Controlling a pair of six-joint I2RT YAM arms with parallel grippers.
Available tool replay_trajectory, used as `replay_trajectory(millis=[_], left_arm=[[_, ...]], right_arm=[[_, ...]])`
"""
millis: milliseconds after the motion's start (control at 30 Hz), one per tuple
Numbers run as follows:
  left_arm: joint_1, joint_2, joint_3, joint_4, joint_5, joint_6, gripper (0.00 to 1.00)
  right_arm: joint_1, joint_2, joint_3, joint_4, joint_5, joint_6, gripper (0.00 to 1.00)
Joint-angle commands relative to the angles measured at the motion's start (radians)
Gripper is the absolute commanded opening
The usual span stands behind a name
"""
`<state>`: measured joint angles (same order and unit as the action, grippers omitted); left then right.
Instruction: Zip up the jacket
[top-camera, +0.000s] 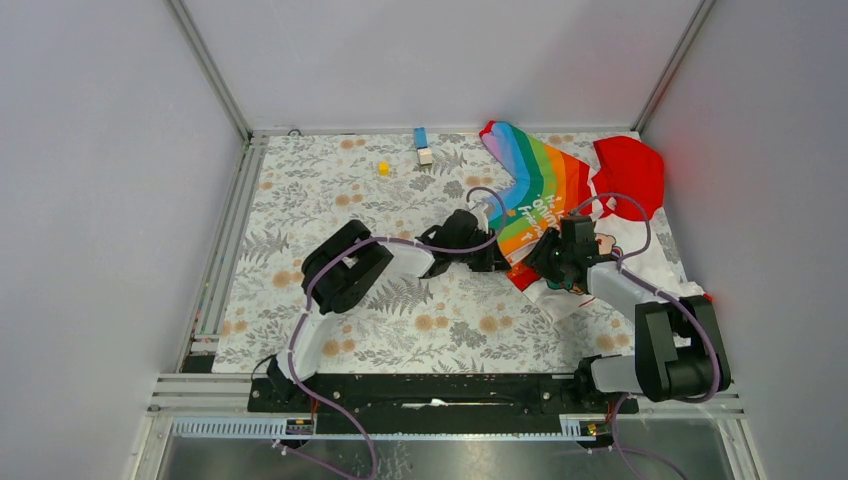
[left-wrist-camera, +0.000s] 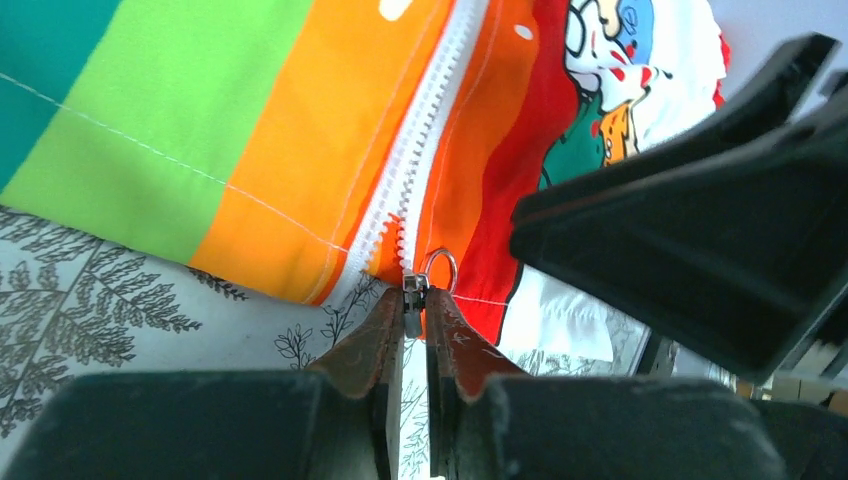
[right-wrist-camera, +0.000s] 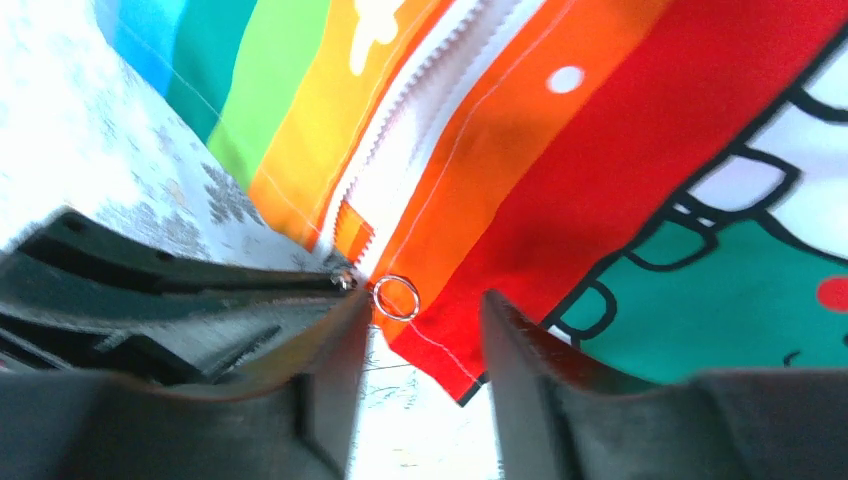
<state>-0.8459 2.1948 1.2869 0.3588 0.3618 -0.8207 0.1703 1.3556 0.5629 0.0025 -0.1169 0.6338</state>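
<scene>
Jacket (top-camera: 545, 195) lies bunched at the far right of the bench (top-camera: 400, 320), both hands down at its hem where the zip (left-wrist-camera: 420, 150) starts. Left hand (left-wrist-camera: 412, 300) is pinched tight on the slider (left-wrist-camera: 412, 290), ready, I'd say, to draw it up; right hand (right-wrist-camera: 425, 310) straddles the red edge by the ring pull (right-wrist-camera: 397, 297), fingers (right-wrist-camera: 330, 385) apart, likely to anchor the cloth. One jacket, one slider, one ring, two hands.

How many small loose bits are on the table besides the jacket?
2: a blue-and-white block at the far edge, a tiny yellow piece left of it. The jacket may hide more.
</scene>
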Motion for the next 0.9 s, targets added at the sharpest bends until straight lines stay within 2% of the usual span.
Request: replay_trajectory(millis=[0,33,100,200,333,500,567,667,867], left_arm=[[0.007,-0.056,-0.063,0.222,0.103,0.090,0.01],[0.009,-0.057,-0.076,0.261,0.118,0.095,0.00],[0.007,-0.064,-0.100,0.348,0.151,0.104,0.00],[0.005,-0.087,-0.135,0.468,0.192,0.133,0.00],[0.002,-0.098,-0.145,0.529,0.222,0.173,0.00],[-0.008,-0.084,-0.152,0.638,0.268,0.186,0.00],[-0.015,-0.077,-0.141,0.635,0.277,0.209,0.00],[-0.020,-0.073,-0.132,0.634,0.293,0.225,0.00],[-0.024,-0.078,-0.116,0.560,0.286,0.290,0.00]], right_arm=[[-0.050,-0.055,0.022,-0.041,-0.079,0.122,0.63],[-0.052,-0.061,0.027,-0.059,-0.058,0.167,0.72],[-0.061,-0.058,0.048,-0.112,-0.028,0.245,0.78],[-0.068,-0.052,0.076,-0.148,-0.027,0.278,0.79],[-0.067,-0.083,0.079,-0.167,0.002,0.332,0.79],[-0.067,-0.090,0.088,-0.191,0.006,0.378,0.75],[-0.069,-0.081,0.094,-0.192,0.006,0.389,0.73],[-0.071,-0.070,0.099,-0.196,-0.009,0.423,0.64],[-0.076,-0.062,0.086,-0.193,-0.055,0.498,0.58]])
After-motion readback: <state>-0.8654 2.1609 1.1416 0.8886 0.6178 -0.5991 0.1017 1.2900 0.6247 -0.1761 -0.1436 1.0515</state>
